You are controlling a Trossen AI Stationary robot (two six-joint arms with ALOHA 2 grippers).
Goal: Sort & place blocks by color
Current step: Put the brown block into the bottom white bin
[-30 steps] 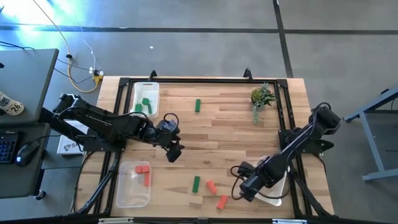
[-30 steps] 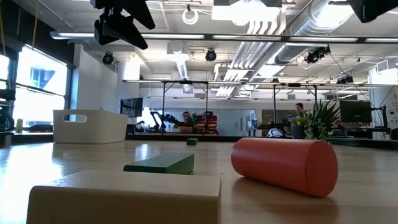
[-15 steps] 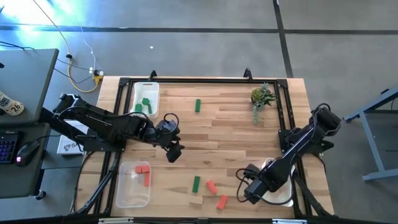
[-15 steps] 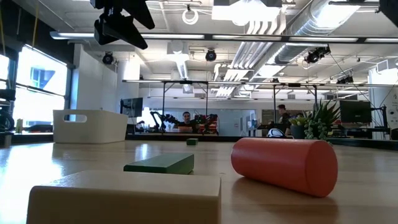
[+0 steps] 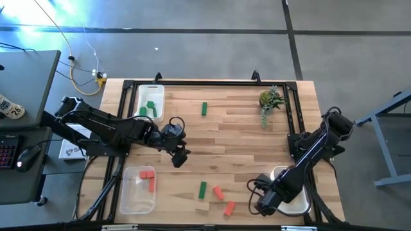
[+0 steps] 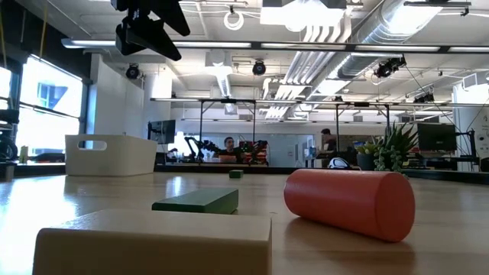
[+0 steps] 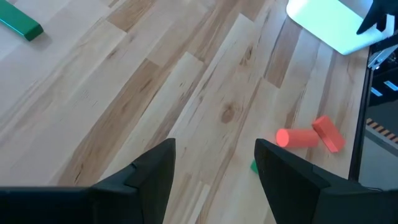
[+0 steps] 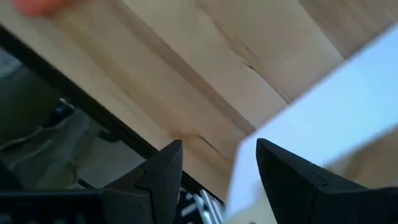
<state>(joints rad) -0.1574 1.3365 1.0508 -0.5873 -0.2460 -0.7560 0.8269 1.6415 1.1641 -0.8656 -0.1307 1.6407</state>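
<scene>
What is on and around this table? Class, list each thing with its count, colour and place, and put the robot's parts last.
Green blocks: three in the far-left tray; one loose at far centre; one near the front edge.
Red-orange blocks: three in the near-left tray; two loose at the front.
Tan block: one, front edge.
Trays: three, clear or white; far left, near left, near right.
Plant: one, green, far right.
Left gripper: open, empty, left of centre.
Right gripper: open, empty, at the near-right tray.

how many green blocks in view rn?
5: three in the far-left tray, one loose mid-table near the far edge, one by the near edge. More could be hidden.
</scene>
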